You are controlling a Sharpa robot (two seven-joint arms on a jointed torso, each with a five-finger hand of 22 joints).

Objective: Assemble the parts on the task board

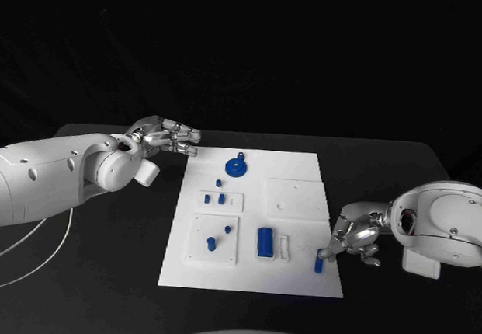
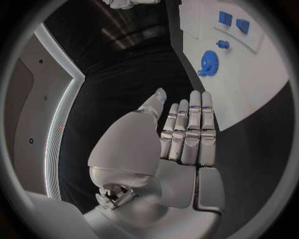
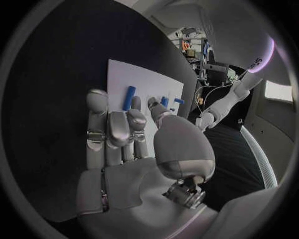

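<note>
2 hands [image 1: 171, 138] [image 1: 353, 242] flank 1 task board [image 1: 300, 281] bearing 1 gear [image 1: 235, 166].

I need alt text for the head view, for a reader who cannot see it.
A white task board lies on a black table, with small blue parts on it, among them a gear and a cylinder. The right hand reaches to a blue peg at the board's near right edge; the left hand hovers beside its far left corner.
</note>
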